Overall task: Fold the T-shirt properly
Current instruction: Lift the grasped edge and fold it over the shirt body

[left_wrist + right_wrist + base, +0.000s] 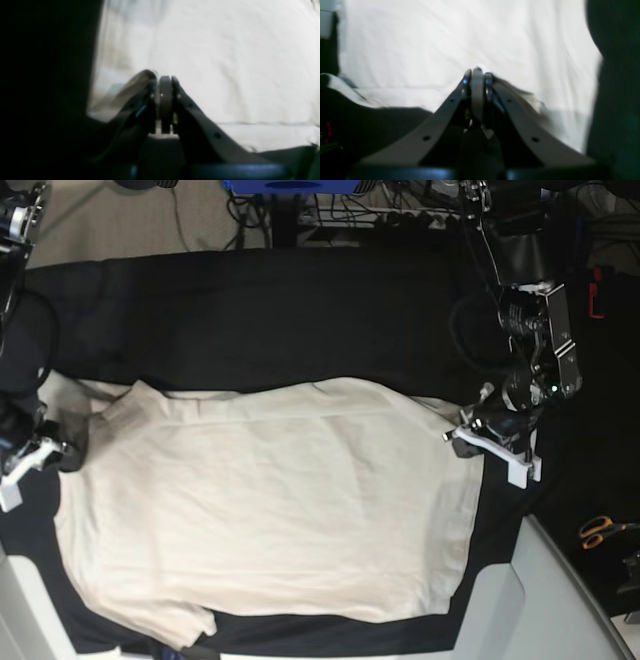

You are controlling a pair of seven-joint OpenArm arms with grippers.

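Note:
The cream T-shirt [270, 500] lies spread flat on the black table cloth [300, 320], wrinkled, with a sleeve at the lower left. My left gripper [472, 430] sits at the shirt's right edge. In the left wrist view its fingers [165, 77] are shut, and a fold of the T-shirt [225, 62] rises along one finger. My right gripper [62, 452] is at the shirt's left edge. The right wrist view shows it [477, 71] shut too, with a pale strip of the T-shirt [445, 45] pinched between the tips.
Orange-handled scissors [600, 530] lie at the far right, off the black cloth. A white table corner [560, 600] shows at the bottom right. Cables and a blue box [290, 186] run along the back edge.

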